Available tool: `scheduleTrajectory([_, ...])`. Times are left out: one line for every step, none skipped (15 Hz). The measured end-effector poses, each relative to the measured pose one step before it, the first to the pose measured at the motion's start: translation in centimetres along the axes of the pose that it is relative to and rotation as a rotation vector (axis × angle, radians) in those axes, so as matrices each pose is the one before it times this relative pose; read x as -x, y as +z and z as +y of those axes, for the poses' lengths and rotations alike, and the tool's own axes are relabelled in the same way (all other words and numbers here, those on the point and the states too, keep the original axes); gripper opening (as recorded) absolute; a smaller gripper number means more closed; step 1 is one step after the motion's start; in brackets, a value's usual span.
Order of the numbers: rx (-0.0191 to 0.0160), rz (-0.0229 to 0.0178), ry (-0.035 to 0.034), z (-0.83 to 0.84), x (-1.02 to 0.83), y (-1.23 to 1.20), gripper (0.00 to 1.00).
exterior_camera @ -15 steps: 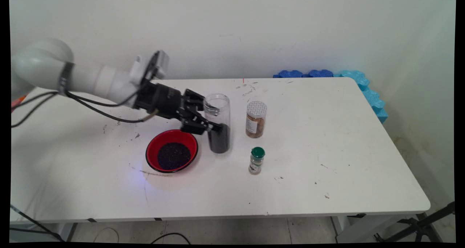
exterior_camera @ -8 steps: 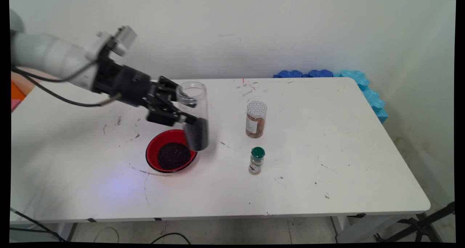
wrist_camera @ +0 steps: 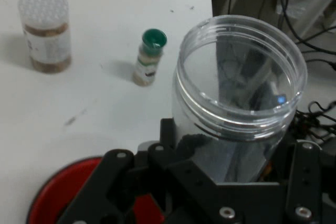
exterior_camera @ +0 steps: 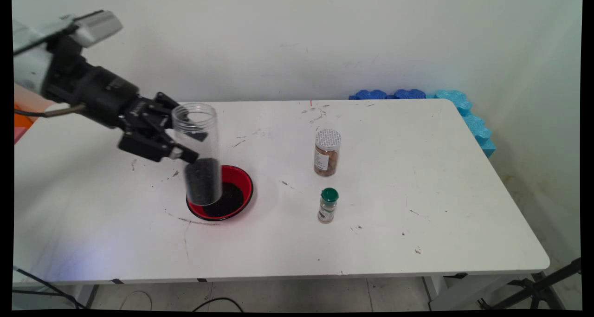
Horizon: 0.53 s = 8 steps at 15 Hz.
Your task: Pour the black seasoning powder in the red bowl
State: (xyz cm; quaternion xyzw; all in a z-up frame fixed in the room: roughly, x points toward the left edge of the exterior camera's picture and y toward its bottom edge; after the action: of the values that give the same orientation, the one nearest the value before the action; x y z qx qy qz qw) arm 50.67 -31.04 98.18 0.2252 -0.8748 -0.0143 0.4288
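My gripper [exterior_camera: 189, 145] is shut on a tall clear jar [exterior_camera: 198, 152] with no lid, its lower part filled with dark grains. The jar hangs upright in the air over the left side of a red bowl [exterior_camera: 242, 179] that holds more dark grains. In the hand view the jar's open mouth [wrist_camera: 241, 72] fills the right side between the black linkage, and the red bowl [wrist_camera: 58, 192] shows at the lower left.
A brown spice jar with a white perforated lid [exterior_camera: 327, 152] [wrist_camera: 45, 30] stands right of the bowl. A small green-capped shaker [exterior_camera: 328, 205] [wrist_camera: 149, 56] stands nearer the front. Blue foam pieces [exterior_camera: 464, 110] lie at the table's far right corner.
The gripper has lifted the jar off the table and carried it left, from right of the bowl to over the bowl's left side. The arm has drawn back to the upper left.
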Motion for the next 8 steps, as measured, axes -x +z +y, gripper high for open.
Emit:
scheduleTrajectory([0.00729, -0.01136, -0.01311, 0.041, 0.139, -0.552, 0.0])
scheduleTrajectory([0.00505, -0.01239, -0.01567, 0.022, 0.208, -0.471, 0.0])
scheduleTrajectory([0.00077, -0.01135, -0.01731, -0.061, 0.187, -0.295, 0.0])
scheduleTrajectory([-0.00036, -0.01415, -0.02258, -0.118, 0.227, -0.257, 0.0])
scheduleTrajectory([-0.00371, -0.01268, -0.02407, -0.172, 0.211, -0.163, 0.0])
scheduleTrajectory([-0.00357, -0.00945, -0.01935, -0.146, 0.175, -0.105, 0.0])
scheduleTrajectory([-0.00187, -0.01091, -0.01856, -0.136, 0.195, -0.012, 0.0])
scheduleTrajectory([-0.00369, -0.00904, -0.01541, -0.155, 0.204, 0.03, 0.0])
